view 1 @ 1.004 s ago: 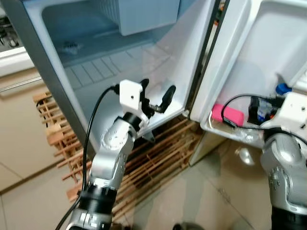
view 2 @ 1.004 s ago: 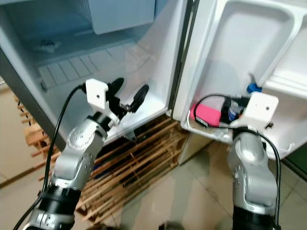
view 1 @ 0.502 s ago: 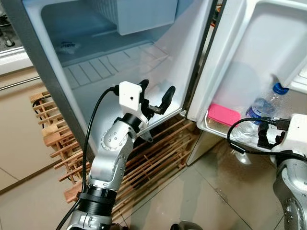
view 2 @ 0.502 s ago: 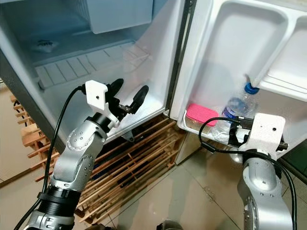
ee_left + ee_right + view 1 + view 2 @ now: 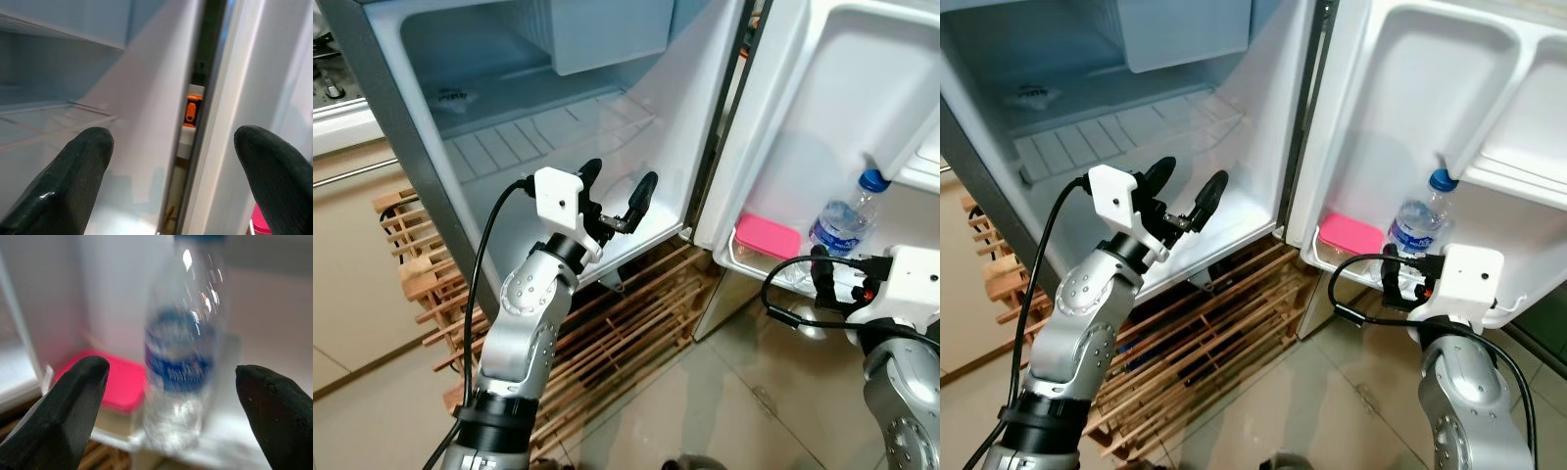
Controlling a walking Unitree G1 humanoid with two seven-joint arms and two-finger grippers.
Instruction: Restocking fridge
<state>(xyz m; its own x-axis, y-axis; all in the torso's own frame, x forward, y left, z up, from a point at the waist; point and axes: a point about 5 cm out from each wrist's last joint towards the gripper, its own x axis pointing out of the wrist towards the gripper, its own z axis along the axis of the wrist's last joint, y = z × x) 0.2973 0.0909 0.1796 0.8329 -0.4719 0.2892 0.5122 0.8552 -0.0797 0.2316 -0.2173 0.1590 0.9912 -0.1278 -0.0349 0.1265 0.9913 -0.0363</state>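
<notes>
The open fridge (image 5: 1185,108) is being viewed over a wooden rack (image 5: 1224,333). The right gripper (image 5: 166,396) is being moved in, fingers apart, toward the water bottle (image 5: 1417,220), standing upright just ahead, beside the pink box (image 5: 1351,235). 1 item is judged restocked. The left gripper (image 5: 1182,191) is being held open, empty.

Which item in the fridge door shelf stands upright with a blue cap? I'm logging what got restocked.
The clear water bottle, upright with a blue cap and blue label. Beside it, nearer the hinge, the pink-lidded container sits low and flat. The right gripper is open before the bottle.

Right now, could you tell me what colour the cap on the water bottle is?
Blue; the water bottle cap shows best in the right eye view.
</notes>
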